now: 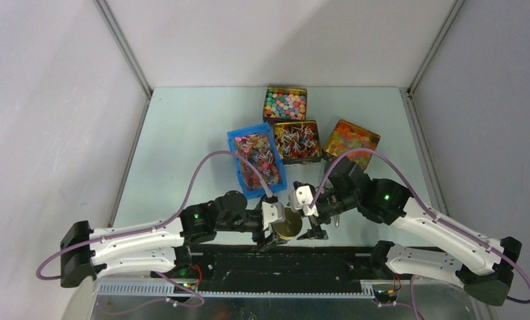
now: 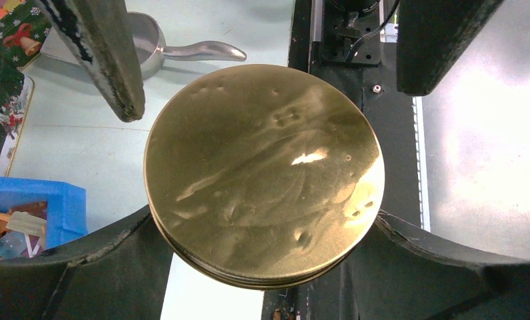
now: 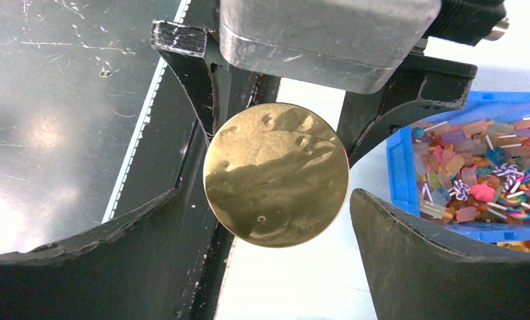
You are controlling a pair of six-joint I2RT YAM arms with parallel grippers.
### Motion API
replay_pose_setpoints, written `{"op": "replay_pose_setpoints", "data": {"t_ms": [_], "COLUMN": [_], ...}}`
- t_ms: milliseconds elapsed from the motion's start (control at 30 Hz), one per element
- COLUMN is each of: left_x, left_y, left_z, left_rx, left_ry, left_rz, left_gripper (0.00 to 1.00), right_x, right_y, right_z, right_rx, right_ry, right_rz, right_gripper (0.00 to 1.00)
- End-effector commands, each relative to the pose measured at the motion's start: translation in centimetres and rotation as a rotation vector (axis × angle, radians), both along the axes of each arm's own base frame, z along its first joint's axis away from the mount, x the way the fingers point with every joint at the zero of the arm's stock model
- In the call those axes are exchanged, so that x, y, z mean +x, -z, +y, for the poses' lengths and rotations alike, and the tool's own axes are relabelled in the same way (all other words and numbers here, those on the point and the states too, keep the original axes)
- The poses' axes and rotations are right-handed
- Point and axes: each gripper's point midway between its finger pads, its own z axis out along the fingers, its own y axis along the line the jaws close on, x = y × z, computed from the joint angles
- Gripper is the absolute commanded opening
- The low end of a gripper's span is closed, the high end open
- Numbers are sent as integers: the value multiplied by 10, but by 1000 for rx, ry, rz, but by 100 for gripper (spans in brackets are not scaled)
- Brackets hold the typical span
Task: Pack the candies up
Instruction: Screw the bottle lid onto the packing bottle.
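A round gold tin [image 1: 289, 224] sits between my two grippers near the table's front edge, its dented flat face [image 2: 262, 173] filling the left wrist view. My left gripper [image 2: 263, 213] is shut on its rim from both sides. My right gripper [image 3: 265, 200] stands open on the opposite side of the tin [image 3: 275, 175], one finger [image 2: 109, 60] to each side, not touching it. The candies [image 1: 297, 141], twist-wrapped, fill a square tin behind.
A blue bin [image 1: 239, 137] of mixed sweets stands left of the candy tin. A tin of pastel balls [image 1: 285, 104] is at the back and a tin of orange jelly pieces [image 1: 351, 139] at the right. A silver scoop [image 2: 182, 50] lies by the right gripper.
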Motion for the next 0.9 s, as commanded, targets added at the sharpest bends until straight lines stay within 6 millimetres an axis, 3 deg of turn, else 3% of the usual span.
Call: {"op": "replay_pose_setpoints", "data": {"t_ms": [0,500,867], "left_x": [2,1,3], "left_y": [-45,-57,-69], "left_z": [-8,-9,-8], "left_rx": [-98,-107,-144], "left_ry": [14,21,7], "left_rz": [-70,-89,-108], "left_gripper": [63,62,60], "right_x": [0,4,-3], "right_y": [-17,-10,-1], "right_z": [8,14,17], "right_rx": [56,43,16], "right_ry": [-40,-48,-83], "right_rz": [-42,-42,19], "right_gripper": [96,93,82]}}
